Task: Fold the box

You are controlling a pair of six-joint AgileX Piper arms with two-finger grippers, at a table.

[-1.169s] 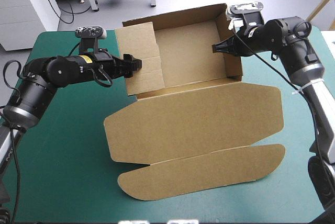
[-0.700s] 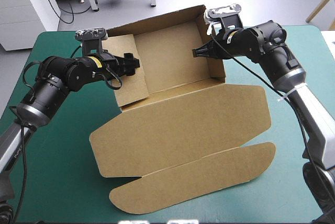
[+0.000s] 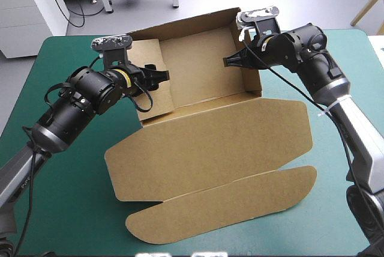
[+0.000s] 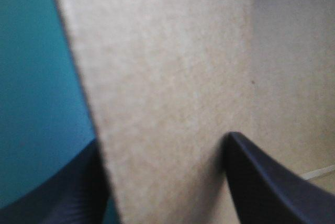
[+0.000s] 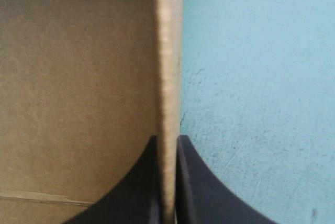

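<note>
The teal-green table (image 3: 72, 209) bears the brown box (image 3: 210, 143), its lid flat.

The high camera looks down over the counter (image 3: 72, 209); wrist cameras (very near) face the box (image 3: 210, 143) walls at nine and three o'clock.

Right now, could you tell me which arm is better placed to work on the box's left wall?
Left. The left gripper is open astride that wall of the box, one finger on each side. The right gripper is shut on the opposite wall, probably steadying it.
</note>
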